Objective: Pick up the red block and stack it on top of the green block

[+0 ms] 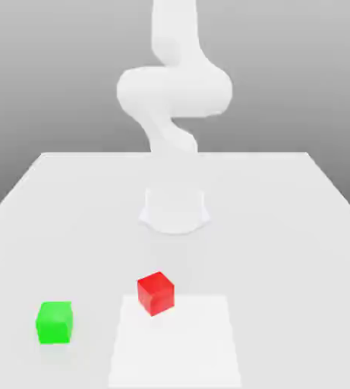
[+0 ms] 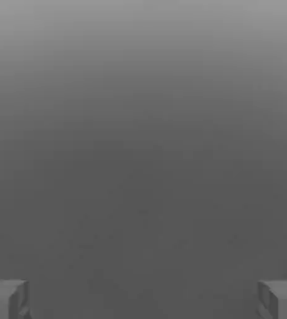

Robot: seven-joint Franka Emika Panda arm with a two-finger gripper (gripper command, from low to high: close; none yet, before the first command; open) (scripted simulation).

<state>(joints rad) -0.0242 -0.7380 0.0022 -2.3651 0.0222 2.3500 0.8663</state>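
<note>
The red block [image 1: 156, 293] rests on the white table [image 1: 284, 228], near the front and a little to the exterior view's left of centre. The green block [image 1: 55, 321] sits on the table further to the exterior view's left and slightly nearer the front, well apart from the red one. In the hand view my gripper [image 2: 143, 299] is open: its grey fingertips [image 2: 5, 298] stand far apart with nothing between them, against a plain grey background. Neither block appears in the hand view.
The white arm [image 1: 174, 91] rises from its round base [image 1: 175, 209] at the middle of the table, behind the blocks. A paler square patch [image 1: 176, 342] lies on the table just in front of the red block.
</note>
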